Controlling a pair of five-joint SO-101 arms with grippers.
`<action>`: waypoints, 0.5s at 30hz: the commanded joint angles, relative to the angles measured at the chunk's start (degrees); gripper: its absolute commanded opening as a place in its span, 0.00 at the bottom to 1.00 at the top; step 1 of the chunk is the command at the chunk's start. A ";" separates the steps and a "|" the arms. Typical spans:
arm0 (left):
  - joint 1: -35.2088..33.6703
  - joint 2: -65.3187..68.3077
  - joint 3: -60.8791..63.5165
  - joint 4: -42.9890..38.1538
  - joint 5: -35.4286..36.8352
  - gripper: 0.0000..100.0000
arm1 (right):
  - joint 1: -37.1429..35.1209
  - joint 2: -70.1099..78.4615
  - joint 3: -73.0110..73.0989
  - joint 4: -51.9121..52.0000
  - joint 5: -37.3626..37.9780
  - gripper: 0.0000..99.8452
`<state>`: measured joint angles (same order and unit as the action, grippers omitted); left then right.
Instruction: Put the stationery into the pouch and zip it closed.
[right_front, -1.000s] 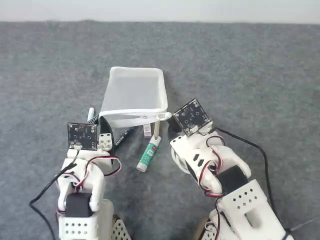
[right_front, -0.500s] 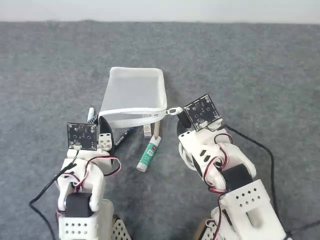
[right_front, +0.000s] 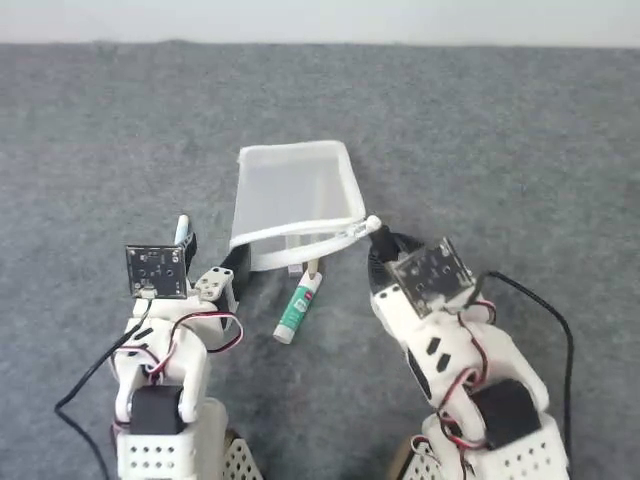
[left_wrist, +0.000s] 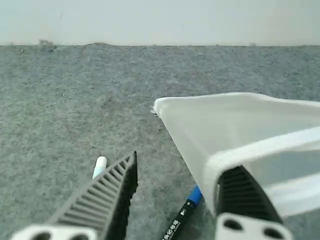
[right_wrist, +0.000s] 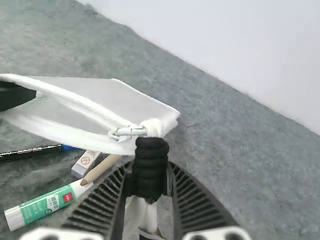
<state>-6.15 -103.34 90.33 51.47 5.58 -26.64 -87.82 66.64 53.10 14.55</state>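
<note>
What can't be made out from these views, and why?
What the pouch holds: high view, its cloudy wall hides the inside.
The blue pen: left wrist view, one end under the pouch, the other cut by the edge.

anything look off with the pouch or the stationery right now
Yes. The white mesh pouch hangs stretched between the left gripper and the right gripper, which clamps its black end tab, yet the green-and-white glue stick, wooden pencil and black pen lie on the grey carpet beneath it, not inside.
</note>
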 joint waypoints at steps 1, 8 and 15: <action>-0.09 -0.88 -2.51 0.18 0.44 0.25 | -3.03 -3.12 -0.09 1.10 0.97 0.01; 0.18 -0.70 -2.51 0.18 0.44 0.20 | -3.74 -3.65 0.18 1.10 0.97 0.01; 4.31 -0.70 -2.42 0.62 -5.36 0.03 | -3.74 -3.47 0.18 1.10 0.97 0.01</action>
<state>-2.55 -103.34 90.33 51.56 2.15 -30.24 -89.76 67.69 54.15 14.81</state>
